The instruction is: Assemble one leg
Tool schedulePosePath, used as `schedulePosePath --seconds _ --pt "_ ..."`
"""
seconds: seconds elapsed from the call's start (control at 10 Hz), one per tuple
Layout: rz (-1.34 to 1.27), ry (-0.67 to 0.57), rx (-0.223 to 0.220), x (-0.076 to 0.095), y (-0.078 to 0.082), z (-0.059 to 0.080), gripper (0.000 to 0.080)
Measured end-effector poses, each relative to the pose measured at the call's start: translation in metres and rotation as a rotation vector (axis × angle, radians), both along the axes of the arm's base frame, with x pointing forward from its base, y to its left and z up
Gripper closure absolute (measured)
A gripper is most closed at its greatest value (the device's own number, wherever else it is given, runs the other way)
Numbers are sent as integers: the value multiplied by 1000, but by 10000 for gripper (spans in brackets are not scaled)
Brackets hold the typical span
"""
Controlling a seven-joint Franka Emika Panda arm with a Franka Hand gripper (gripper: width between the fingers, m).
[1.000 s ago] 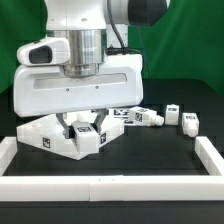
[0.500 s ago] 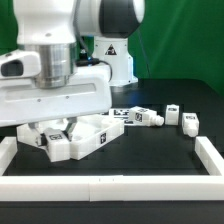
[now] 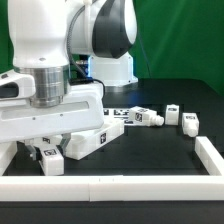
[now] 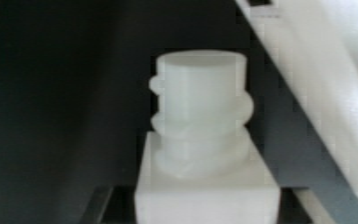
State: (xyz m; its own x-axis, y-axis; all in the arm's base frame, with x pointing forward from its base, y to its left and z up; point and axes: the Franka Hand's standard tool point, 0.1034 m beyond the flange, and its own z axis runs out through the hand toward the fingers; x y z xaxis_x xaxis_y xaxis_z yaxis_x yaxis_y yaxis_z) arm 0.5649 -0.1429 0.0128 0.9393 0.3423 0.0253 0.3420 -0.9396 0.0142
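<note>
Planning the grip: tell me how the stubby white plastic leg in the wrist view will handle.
The stubby white plastic leg looks moulded and thick, so probably stiff and light. Its square block end should stop rolling; the round ridged peg may pinch less securely.

Arm (image 3: 50, 35) leaning forward, gripper (image 3: 49, 148) pointing straight down, held low, jaws clamped on the leg (image 4: 201, 105).

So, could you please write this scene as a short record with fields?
between jaws: the leg, centred; in contact
elsewhere: other legs, loose on the table, at the exterior view's right
under arm: tabletop, partly hidden
jaws state: closed on the leg
</note>
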Motion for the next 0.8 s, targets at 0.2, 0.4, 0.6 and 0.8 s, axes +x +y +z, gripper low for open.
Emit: schedulePosePath --seconds 0.2,0.4,0.6,0.8 --pt "-1 1 1 0 -1 0 515" --pt "-1 0 0 0 -1 0 263" --pt "28 -12 1 7 5 28 186" --pt "82 -52 -10 -5 6 53 158"
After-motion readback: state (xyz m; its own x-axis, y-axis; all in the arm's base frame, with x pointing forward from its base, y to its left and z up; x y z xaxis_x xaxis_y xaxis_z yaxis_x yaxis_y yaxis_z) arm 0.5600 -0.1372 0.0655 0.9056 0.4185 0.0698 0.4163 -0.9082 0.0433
